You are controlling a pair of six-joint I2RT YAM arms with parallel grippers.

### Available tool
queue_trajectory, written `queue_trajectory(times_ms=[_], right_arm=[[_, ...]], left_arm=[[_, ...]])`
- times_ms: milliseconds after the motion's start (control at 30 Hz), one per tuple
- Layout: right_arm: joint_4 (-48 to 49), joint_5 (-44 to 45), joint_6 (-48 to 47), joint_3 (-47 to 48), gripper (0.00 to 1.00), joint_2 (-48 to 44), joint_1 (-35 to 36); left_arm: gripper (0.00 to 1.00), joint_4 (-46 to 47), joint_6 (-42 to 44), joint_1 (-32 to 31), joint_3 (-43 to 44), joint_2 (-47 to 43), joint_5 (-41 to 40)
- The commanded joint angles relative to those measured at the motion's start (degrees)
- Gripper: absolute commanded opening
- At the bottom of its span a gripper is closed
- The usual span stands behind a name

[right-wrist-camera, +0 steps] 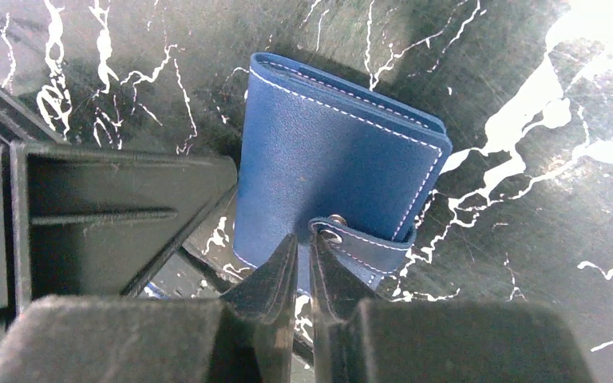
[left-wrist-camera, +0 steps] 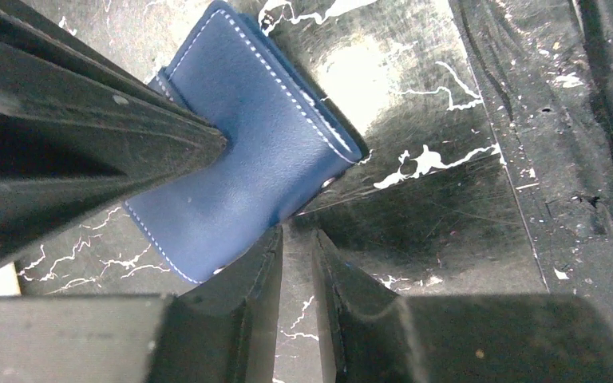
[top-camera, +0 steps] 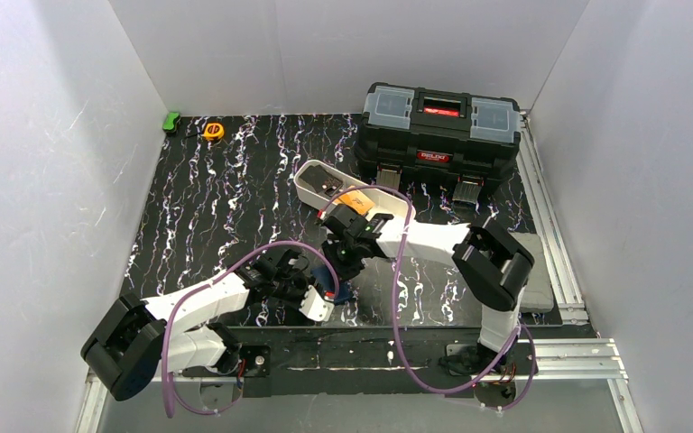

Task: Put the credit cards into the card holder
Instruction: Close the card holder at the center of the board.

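The blue card holder (right-wrist-camera: 335, 175) lies folded on the black table (right-wrist-camera: 527, 263) — both grippers are at it. The right gripper (right-wrist-camera: 302, 243) is narrow at the snap tab (right-wrist-camera: 359, 243), the left gripper (left-wrist-camera: 297, 239) narrow at an edge — held or not, I cannot tell.

I see both arms reaching low toward the near middle, left gripper (left-wrist-camera: 297, 239) and right gripper (right-wrist-camera: 303, 243) close together, jaws nearly closed.

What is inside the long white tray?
An orange card and a dark item lie in the white tray. The right arm covers part of it, so anything else there is hidden.
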Motion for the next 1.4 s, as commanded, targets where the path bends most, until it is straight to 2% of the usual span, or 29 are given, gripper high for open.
queue_trajectory(times_ms=[0,200,367,567,767,867,1033,1133,1267,1367], right_arm=[[-3.2,2.7,-0.4,3.2,0.17,2.4,0.9],[-3.9,3.9,-0.3,3.5,0.16,3.1,0.9],[-1.8,0.7,-2.5,3.4,0.16,2.3,0.6],[3.1,-16.5,-1.8,2.1,0.12,4.3,-5.0],[-0.7,-16.2,-3.3,4.2,0.08,6.8,-5.9],[0.2,-16.6,-3.4,2.4,0.12,6.2,-5.9],[1.3,-13.9,-1.7,0.8,0.13,5.1,-5.9],[3.0,-16.2,-1.4,0.6,0.15,4.4,-5.8],[2.3,-15.7,-3.5,2.5,0.27,-0.7,-5.2],[0.3,-14.8,-4.1,3.9,0.3,-3.9,-5.3]], left_arm=[[0.19,-1.7,0.3,-0.6,-0.7,-0.7,2.9],[0.19,-1.6,0.2,-0.7,-0.7,-0.7,3.0],[0.18,-1.9,0.0,-0.6,-0.9,-1.0,2.9],[0.18,-3.1,0.9,-0.6,-0.7,-1.6,3.0],[0.18,-4.0,1.0,-0.7,-0.2,-1.7,3.1],[0.18,-4.3,1.1,-0.8,-0.3,-1.8,3.1],[0.18,-4.3,1.6,-0.8,-0.3,-1.9,3.4],[0.18,-4.4,1.7,-0.7,-0.1,-1.9,3.4],[0.18,-4.6,1.7,-0.7,0.0,-2.1,3.1],[0.18,-4.6,1.7,-0.7,0.0,-2.1,3.0]])
